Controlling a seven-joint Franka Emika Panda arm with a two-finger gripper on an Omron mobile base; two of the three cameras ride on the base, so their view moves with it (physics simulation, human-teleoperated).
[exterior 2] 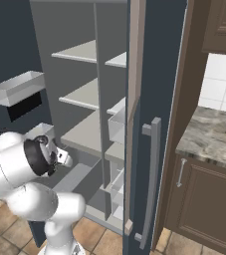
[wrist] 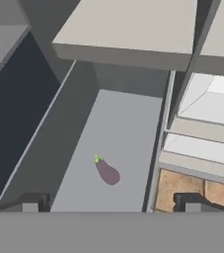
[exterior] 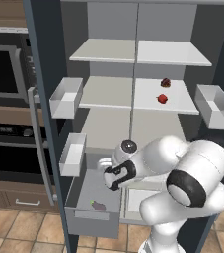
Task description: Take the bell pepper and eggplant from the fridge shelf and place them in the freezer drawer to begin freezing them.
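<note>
The dark purple eggplant (exterior: 98, 204) with its green cap lies on the floor of the pulled-out grey freezer drawer (exterior: 91, 222). In the hand view the eggplant (wrist: 107, 172) rests loose on the drawer floor (wrist: 128, 123), below my gripper (wrist: 113, 203). The two fingertips (wrist: 34, 202) stand wide apart with nothing between them. My gripper (exterior: 107, 179) hovers open above the drawer's front half. The bright red bell pepper (exterior: 162, 99) sits on the white fridge shelf (exterior: 148, 94), up and to the right of the hand.
A darker maroon round object (exterior: 166, 82) sits behind the pepper. Translucent door bins (exterior: 65, 97) hang on both open doors. A white bin (wrist: 207, 101) lies right of the drawer. The right fridge door (exterior 2: 144, 124) and a stone counter (exterior 2: 209, 134) stand to the right, an oven (exterior: 5, 74) to the left.
</note>
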